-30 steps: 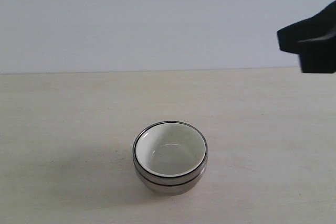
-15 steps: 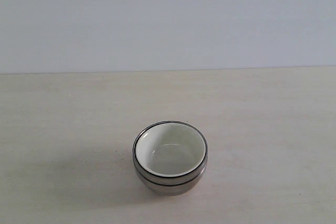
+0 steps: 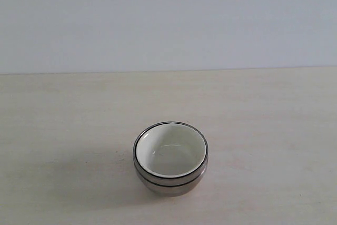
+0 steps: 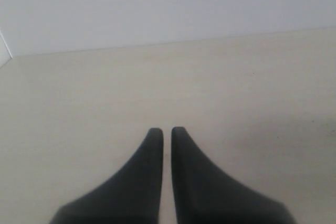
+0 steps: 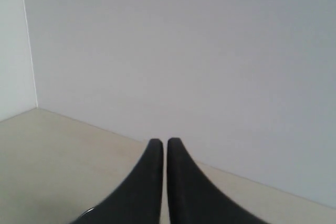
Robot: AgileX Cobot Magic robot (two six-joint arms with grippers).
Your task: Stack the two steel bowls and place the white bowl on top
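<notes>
In the exterior view the white bowl (image 3: 171, 154) sits nested on top of the steel bowls (image 3: 169, 185), whose shiny sides show below its dark rim; how many steel bowls lie beneath I cannot tell. The stack stands alone near the table's front middle. Neither arm appears in the exterior view. The left wrist view shows my left gripper (image 4: 165, 131) shut over bare tabletop, holding nothing. My right gripper (image 5: 165, 141) is also shut and empty in the right wrist view, pointing toward the wall.
The pale wooden table (image 3: 63, 119) runs back to a plain white wall (image 3: 168, 19). A wall corner (image 5: 29, 51) shows in the right wrist view.
The right arm, seen at the exterior view's right edge a second ago, has drawn out of that view. The bowl stack has not moved.
</notes>
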